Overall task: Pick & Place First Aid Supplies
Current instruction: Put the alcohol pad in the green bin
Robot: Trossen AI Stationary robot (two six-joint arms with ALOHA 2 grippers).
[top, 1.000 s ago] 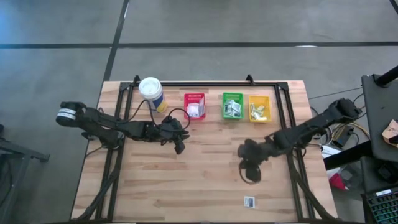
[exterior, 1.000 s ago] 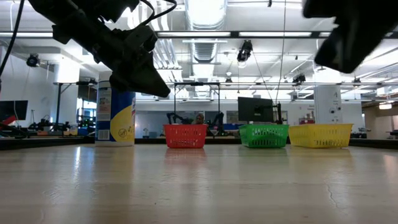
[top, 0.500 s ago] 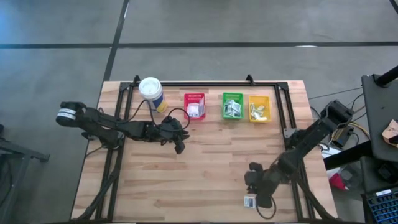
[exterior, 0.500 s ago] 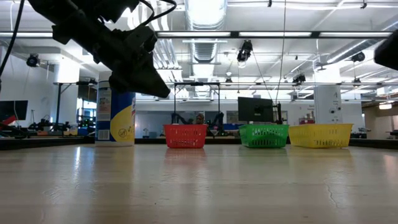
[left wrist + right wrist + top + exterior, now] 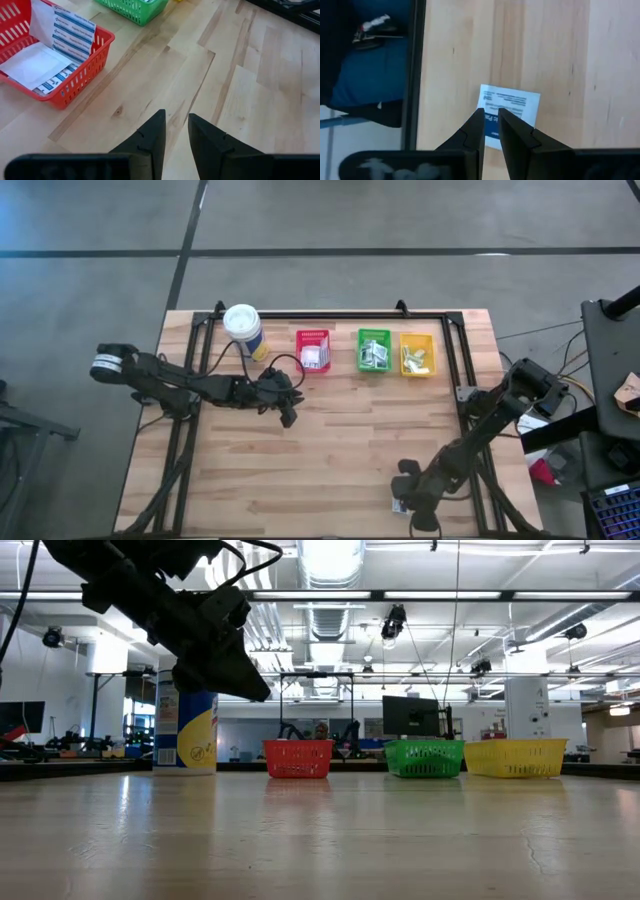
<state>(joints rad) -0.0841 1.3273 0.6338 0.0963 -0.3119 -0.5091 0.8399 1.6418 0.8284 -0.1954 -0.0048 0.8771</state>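
Observation:
One first aid packet (image 5: 512, 106), white with dark-blue print, lies flat on the wood near the table's near edge, right of the middle (image 5: 398, 506). My right gripper (image 5: 491, 114) hangs over it, pointing steeply down, its fingers a narrow slit apart above the packet's printed edge. My left gripper (image 5: 176, 119) hovers open above bare wood at mid-table (image 5: 289, 418), below the red bin (image 5: 313, 351), which holds more packets (image 5: 70, 32). The green bin (image 5: 374, 350) and the yellow bin (image 5: 418, 354) also hold packets. My right gripper has its fingertips (image 5: 479, 117) over the packet's edge (image 5: 492, 102), coming from above at a slant. Whether they touch the paper, I cannot tell. The packet lies flat on the table.
A white canister (image 5: 244, 328) with a yellow label stands at the far left of the bin row. A black frame rail (image 5: 470, 450) runs along the table's right side, close to my right arm. The table's near edge (image 5: 415, 75) is just beside the packet.
My right gripper has swung from mid-table toward the near edge and gone down, ending over the lone packet. In the low view its arm has left the picture. The packet has stayed where it was.

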